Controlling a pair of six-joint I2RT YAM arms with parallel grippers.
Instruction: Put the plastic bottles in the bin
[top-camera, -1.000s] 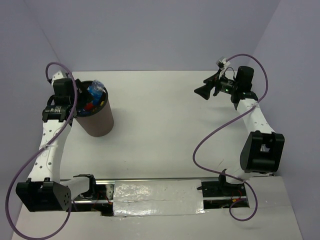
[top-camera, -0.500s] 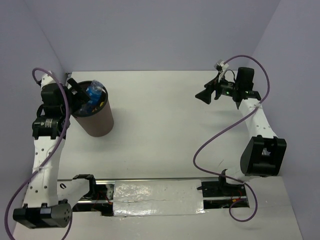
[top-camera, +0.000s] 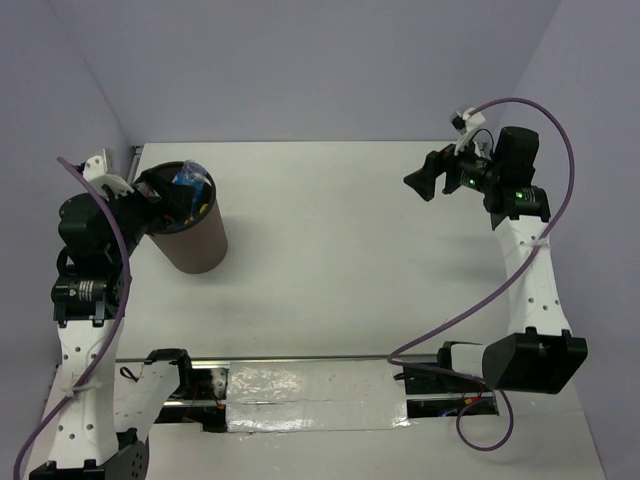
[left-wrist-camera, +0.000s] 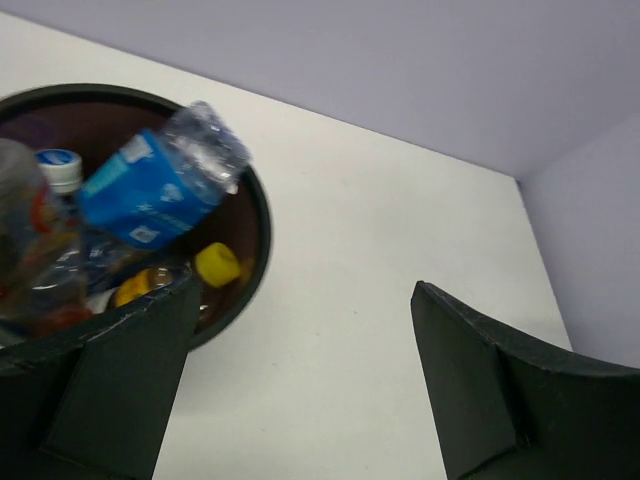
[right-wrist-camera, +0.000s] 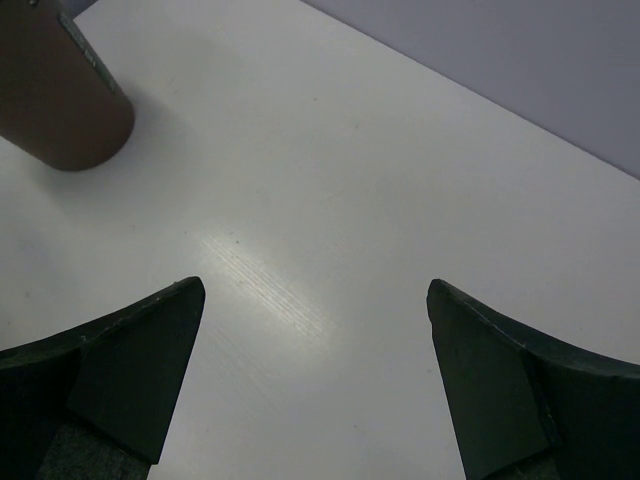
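The bottles (left-wrist-camera: 150, 190) lie heaped in the bin (left-wrist-camera: 258, 215). They are clear plastic. The top one has a blue label and slants across the opening, its crinkled clear end pointing up past the rim. A yellow cap (left-wrist-camera: 217, 265) shows beneath it. The bin is partly behind the left gripper (left-wrist-camera: 305, 300), at the finger on the left of its wrist view. Its jaws are spread wide and empty. The right gripper (right-wrist-camera: 315, 290) also gapes wide, holding nothing, with the bin well beyond it.

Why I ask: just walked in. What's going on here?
Two robot arms are tidying up. The plastic bottles sit piled in the brown bin, one blue-labelled one poking above the rim. The left gripper hangs open and empty beside that rim; the right gripper is open and empty over the far right of the table. No bottle shows outside the bin.
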